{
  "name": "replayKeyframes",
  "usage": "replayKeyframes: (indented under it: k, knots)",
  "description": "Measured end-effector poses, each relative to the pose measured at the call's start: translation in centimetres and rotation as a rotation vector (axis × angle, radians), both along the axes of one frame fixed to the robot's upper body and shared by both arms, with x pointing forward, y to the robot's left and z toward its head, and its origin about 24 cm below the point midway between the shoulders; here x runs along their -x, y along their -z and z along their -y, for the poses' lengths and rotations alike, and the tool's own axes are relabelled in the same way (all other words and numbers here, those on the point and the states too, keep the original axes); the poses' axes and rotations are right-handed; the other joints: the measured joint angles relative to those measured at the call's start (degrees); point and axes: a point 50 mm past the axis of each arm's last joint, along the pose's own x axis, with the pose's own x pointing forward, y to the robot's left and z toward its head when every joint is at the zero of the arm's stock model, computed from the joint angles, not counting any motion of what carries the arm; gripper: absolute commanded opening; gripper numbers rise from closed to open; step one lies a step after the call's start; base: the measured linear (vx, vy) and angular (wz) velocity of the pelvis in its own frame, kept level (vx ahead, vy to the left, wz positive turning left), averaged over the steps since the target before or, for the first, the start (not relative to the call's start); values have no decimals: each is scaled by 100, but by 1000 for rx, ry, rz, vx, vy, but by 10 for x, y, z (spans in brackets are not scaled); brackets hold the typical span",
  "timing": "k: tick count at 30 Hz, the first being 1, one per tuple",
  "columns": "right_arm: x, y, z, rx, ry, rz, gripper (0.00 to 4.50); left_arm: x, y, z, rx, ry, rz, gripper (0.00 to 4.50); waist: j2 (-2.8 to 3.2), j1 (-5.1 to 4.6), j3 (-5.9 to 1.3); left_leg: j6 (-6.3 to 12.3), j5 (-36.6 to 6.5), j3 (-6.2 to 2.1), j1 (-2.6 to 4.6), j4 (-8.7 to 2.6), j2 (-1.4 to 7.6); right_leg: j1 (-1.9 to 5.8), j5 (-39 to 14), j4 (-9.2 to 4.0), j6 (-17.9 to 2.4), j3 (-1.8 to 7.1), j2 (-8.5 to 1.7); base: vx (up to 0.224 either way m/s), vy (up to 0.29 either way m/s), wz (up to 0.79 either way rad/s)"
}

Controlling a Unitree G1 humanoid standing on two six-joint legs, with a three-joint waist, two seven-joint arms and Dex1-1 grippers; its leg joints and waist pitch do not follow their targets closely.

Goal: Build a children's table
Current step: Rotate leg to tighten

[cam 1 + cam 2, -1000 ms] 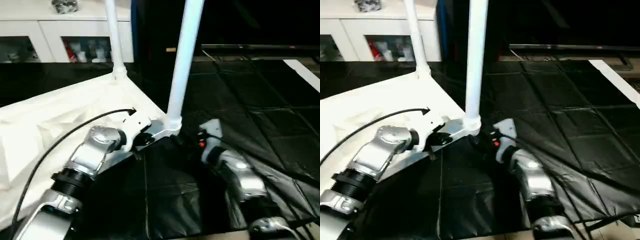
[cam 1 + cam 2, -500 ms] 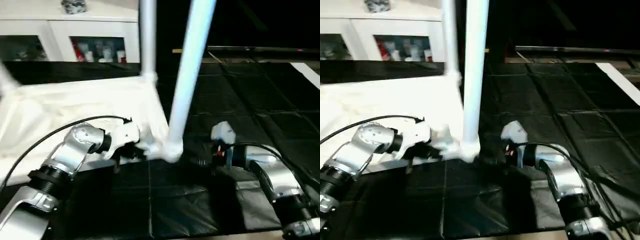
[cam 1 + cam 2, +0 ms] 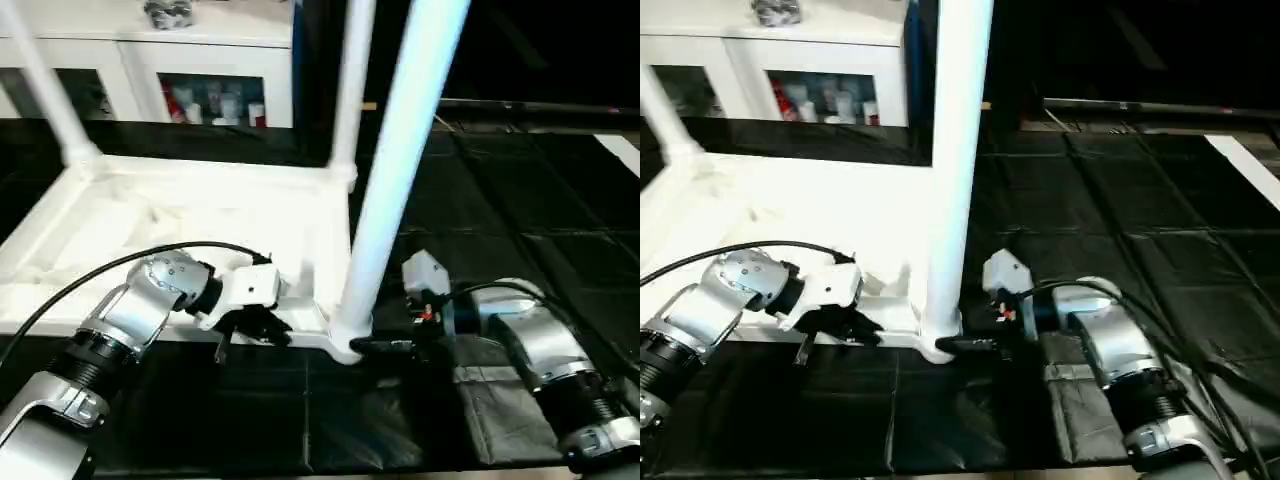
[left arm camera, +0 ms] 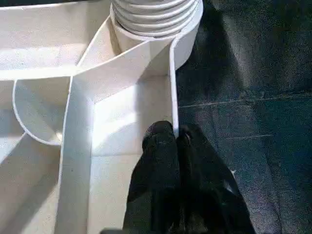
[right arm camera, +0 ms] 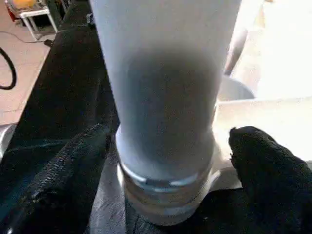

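White plastic rectangular tabletop (image 3: 200,215) lies upside down on the black sheet-covered desk (image 3: 520,210), ribbed underside facing up. Thin raised walls cross the underside and run into round corner sockets.

Three long white tubular legs stand upright in the tabletop's sockets: near-corner leg (image 3: 395,170), far-corner leg (image 3: 345,90) behind it, and a third leg (image 3: 45,85) at the tabletop's far left corner. The near-corner leg ends in a ringed, flared collar seated in the socket; the rings show plainly in the left wrist view.

Left tool (image 4: 175,146): black fingers pressed together, pinching the tabletop's thin edge wall just beside the near-corner socket, one finger inside the wall, one outside.

Right tool (image 5: 165,146): fingers spread wide, one on either side of the near-corner leg's collar, at the tabletop's near corner. Whether the pads touch the leg, I cannot tell.

White cabinet with glass doors (image 3: 200,70) stands beyond the tabletop's far edge, small coloured items behind the glass.
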Motion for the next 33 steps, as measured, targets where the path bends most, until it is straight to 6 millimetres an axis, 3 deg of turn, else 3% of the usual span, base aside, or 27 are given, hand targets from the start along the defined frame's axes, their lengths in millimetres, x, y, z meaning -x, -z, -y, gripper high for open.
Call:
replayKeyframes:
  k: [14,22,27,29,33]
  knots:
    - [-1,-1,-4,-3,-34,-8,279,0,0,1,1,17,5,0,-6,13,-4,1,0,0,-4,3,0,1,-2,1,2,0,0,0,0,0]
    - [-1,-1,-4,-4,-28,-12,270,-1,1,2,7,11,7,0,-3,18,-5,1,0,0,-2,4,0,3,-1,7,2,0,-2,0,0,0]
    - [4,8,-2,-54,102,-58,269,-5,5,10,46,-101,-24,0,5,40,-9,1,0,3,12,10,-4,27,-1,19,2,13,-8,0,0,0]
    - [3,13,-1,-85,251,-74,269,-9,8,16,72,-217,-32,0,4,20,-8,1,0,-1,19,14,-3,39,-14,20,27,13,-9,0,0,0]
    - [-6,18,2,-112,507,-86,269,-15,13,34,110,-386,-45,0,8,-105,-7,1,0,-19,18,21,-13,47,-13,7,32,2,-26,0,0,0]
